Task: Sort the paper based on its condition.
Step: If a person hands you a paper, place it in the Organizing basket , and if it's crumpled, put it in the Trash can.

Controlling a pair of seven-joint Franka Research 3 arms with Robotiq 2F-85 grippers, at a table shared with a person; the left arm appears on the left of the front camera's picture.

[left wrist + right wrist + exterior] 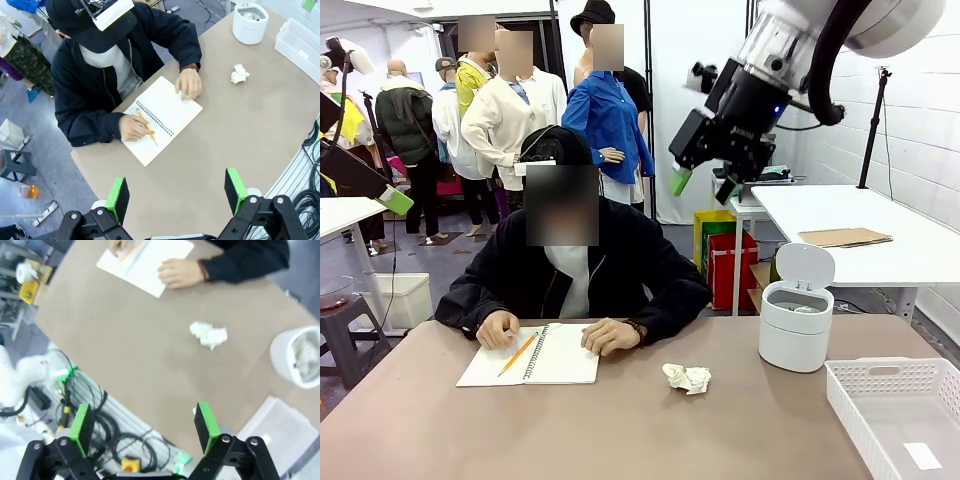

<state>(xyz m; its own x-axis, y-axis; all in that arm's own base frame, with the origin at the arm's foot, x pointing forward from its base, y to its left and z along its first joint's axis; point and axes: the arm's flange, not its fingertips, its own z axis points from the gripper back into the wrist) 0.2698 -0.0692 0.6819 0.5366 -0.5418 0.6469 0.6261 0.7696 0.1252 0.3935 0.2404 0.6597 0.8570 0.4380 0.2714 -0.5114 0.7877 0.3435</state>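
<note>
The paper (686, 378) — a crumpled white wad, all creases — is seen lying on the smooth brown table (620, 430). From it, the spiral-bound notebook (533, 356) is found at nine o'clock, the round white bin (796, 325) at two, the perforated plastic basket (895, 410) at four. The right gripper (705, 185) is held high above, jaws wide, nothing gripped; the left gripper (176, 194) is spread wide too — empty.

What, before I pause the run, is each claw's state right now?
Left claw: open, holding nothing.
Right claw: open, holding nothing.
</note>
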